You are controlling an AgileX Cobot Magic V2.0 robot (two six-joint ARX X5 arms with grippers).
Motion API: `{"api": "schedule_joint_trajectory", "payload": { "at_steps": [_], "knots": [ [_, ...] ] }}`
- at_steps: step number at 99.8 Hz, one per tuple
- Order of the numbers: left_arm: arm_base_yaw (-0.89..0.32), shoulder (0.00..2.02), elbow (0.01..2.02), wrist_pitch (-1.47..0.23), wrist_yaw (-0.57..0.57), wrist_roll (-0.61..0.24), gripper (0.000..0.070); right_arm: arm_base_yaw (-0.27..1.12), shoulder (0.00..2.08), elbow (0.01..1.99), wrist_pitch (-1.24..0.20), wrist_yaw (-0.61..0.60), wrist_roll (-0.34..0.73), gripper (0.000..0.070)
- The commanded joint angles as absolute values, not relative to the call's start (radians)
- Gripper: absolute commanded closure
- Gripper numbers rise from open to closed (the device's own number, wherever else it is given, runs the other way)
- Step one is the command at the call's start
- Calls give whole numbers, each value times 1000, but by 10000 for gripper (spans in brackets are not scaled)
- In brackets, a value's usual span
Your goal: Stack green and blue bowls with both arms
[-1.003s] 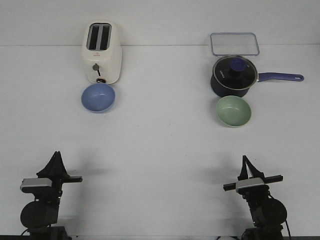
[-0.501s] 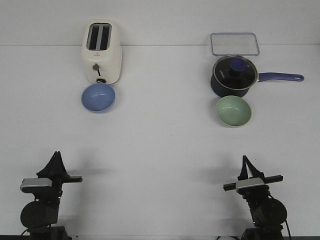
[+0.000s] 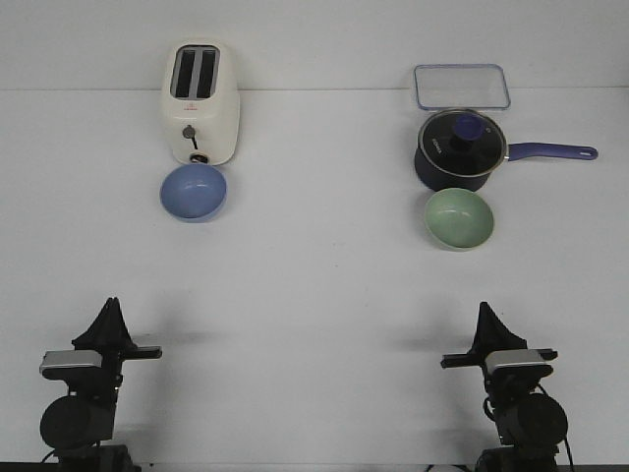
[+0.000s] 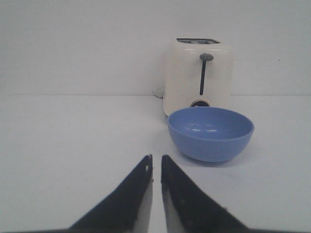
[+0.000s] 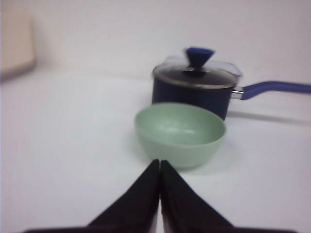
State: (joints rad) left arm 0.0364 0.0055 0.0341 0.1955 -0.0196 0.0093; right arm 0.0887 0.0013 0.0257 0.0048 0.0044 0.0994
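The blue bowl (image 3: 194, 192) sits upright on the white table (image 3: 314, 285), far left, just in front of a cream toaster (image 3: 200, 102). The green bowl (image 3: 459, 217) stands well apart on the far right, just in front of a dark navy saucepan (image 3: 460, 149) with a glass lid; a clear lidded container (image 3: 461, 87) lies behind the pan. Both arms are at the near edge, well short of the bowls. The left gripper (image 4: 156, 162) has its fingers nearly together, a thin slit between them. The right gripper (image 5: 160, 165) has its fingers pressed together, holding nothing.
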Motion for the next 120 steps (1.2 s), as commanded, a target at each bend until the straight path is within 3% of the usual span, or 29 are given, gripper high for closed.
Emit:
{"api": "schedule_joint_trajectory", "payload": {
  "at_steps": [1, 16, 37, 43, 57, 67, 114, 120],
  "knots": [
    [37, 4, 14, 210, -16, 7, 685, 85, 6, 86, -19, 42, 322, 700],
    [37, 4, 14, 210, -16, 7, 685, 83, 133, 270, -159, 95, 321, 700],
    [37, 4, 14, 210, -16, 7, 685, 71, 502, 578, -329, 124, 308, 692],
    [37, 4, 14, 210, -16, 7, 685, 59, 616, 667, -382, 113, 295, 602],
    [37, 4, 14, 210, -16, 7, 685, 25, 867, 841, -438, 104, 226, 255],
    [37, 4, 14, 210, -16, 7, 685, -2, 1027, 943, -447, 94, 203, 128],
    [37, 4, 14, 210, -16, 7, 685, -119, 1645, 1239, -457, -47, 152, 128],
    [37, 4, 14, 210, -16, 7, 685, -120, 1691, 1257, -454, -60, 148, 177]
  ]
}}
